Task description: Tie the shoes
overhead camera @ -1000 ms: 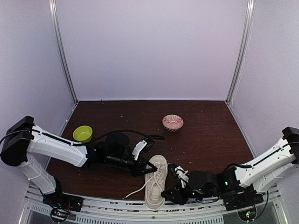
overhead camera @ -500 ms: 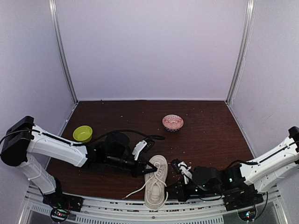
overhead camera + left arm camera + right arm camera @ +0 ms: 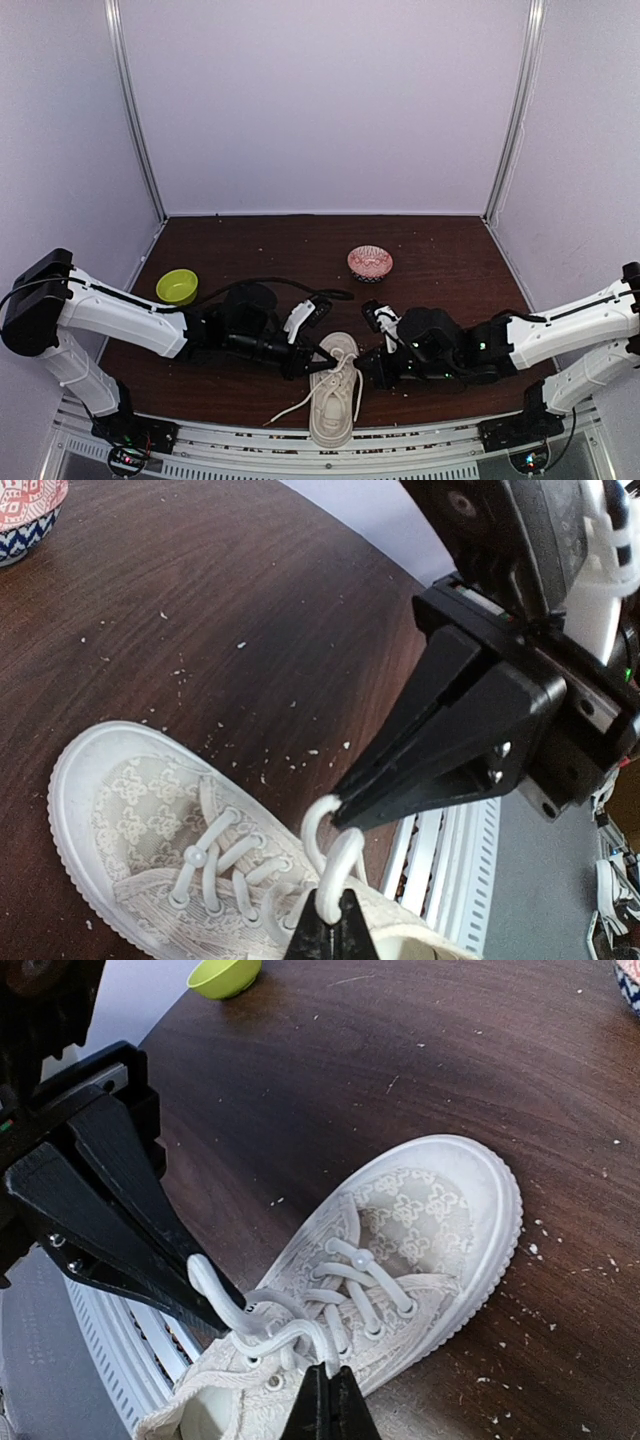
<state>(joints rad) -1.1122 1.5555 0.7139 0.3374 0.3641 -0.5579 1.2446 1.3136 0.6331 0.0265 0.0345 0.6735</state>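
A dark brown wooden table (image 3: 450, 270) sits inside a pale, lilac-white enclosure, and small light crumbs are scattered over the tabletop. Nearest the arms' bases, at the table's front edge, lies the cream sneaker (image 3: 330, 415). Its heel is over the metal rail (image 3: 250, 462) and its toe points away toward the back wall. It rests upright on its thick pale sole, between the two arms. One loose lace end (image 3: 288, 410) trails off to its left across the wood.

Above the shoe's upper, the two grippers meet almost tip to tip. The left gripper (image 3: 322, 362) reaches in from the left, its black fingers pressed together on a loop of the white laces (image 3: 280, 1338) just above the eyelets. The right gripper (image 3: 366, 366) comes in from the opposite side, its fingers likewise closed tight and pinching the laces close to the tongue. Between the two tips, a short arc of lace is lifted clear of the shoe.

Further back, a lime-green bowl (image 3: 177, 286) stands near the left edge of the table, beside the left arm. A red patterned bowl (image 3: 370, 263) sits toward the middle, well apart from the sneaker. Behind both bowls rises the plain back wall (image 3: 320, 100), framed by two slanted metal posts (image 3: 135, 110).
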